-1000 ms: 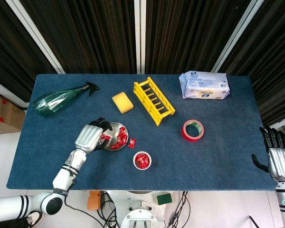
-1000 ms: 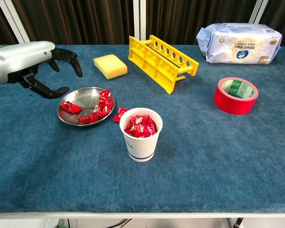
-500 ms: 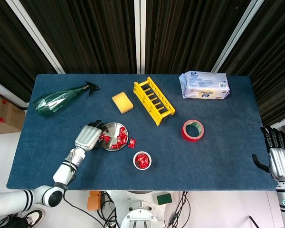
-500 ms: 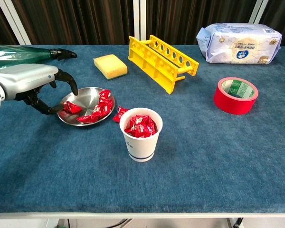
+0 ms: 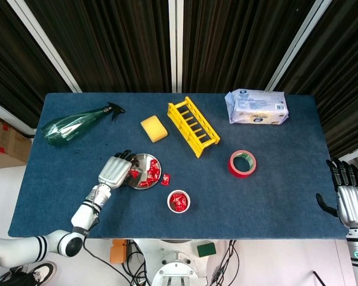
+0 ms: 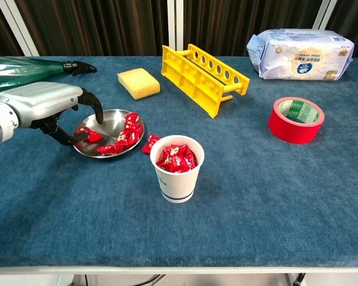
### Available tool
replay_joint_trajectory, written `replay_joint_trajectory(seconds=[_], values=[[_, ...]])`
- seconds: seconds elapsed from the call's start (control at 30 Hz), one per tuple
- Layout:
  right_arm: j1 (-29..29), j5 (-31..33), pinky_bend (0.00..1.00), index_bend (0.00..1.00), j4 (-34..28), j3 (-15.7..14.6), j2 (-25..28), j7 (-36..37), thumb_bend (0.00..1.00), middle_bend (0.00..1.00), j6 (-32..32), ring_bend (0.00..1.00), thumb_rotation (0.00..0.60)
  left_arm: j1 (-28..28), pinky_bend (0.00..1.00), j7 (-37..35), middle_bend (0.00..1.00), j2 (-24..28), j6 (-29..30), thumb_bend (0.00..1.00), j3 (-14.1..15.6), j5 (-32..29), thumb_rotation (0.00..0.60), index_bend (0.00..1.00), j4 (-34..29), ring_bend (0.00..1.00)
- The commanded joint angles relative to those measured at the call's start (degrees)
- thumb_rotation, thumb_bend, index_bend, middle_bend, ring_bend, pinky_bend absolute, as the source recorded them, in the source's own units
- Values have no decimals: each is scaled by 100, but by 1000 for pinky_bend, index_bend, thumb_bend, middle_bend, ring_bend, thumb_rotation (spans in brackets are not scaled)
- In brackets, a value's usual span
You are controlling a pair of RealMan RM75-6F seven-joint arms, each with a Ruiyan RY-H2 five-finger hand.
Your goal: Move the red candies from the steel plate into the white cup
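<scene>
Head and chest views of a candy transfer in progress. The left robot hand is over the left rim of the steel plate, fingers curled downward and spread, thumb low beside one of the red candies at the plate's left edge. Compared with one second ago, the hand has dropped from a raised position above and left of the plate to rim level and has shifted slightly right, toward frame centre; its fingers now bracket that candy. Whether contact has been made cannot be told, but nothing is gripped: the hand is open. This indicates the start of another pick, with closing on the candy the likely next step.

The remaining candies lie in the plate, mostly along its right side, left of centre in both views. One stray candy rests on the blue worktop between plate and white cup. The cup, just right of and below the plate in the frame, already holds candies heaped near its rim, so the task appears well advanced but unfinished.

The right robot hand rests at the lower right edge of the head view, off the worktop, fingers extended and holding nothing.
</scene>
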Motion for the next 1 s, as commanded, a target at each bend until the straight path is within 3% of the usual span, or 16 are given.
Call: replay_joint_trajectory(seconds=[0.03,0.63,1.0], values=[[-4,-9,0,0,-3,-2,1,0,302,0,11,0,600,-24,249,43,219,-31,-45,377,-11,-55,600,371,57,114],[-9,-14,0,0,1,0,-3,8,301,0,24,0,600,-120,246,512,219,-185,-83,378,14,-250,600,441,294,113],[-2,0,0,0,6,4,-3,5,302,0,4,0,600,-92,247,420,224,-204,-2,378,-21,-216,600,562,236,113]])
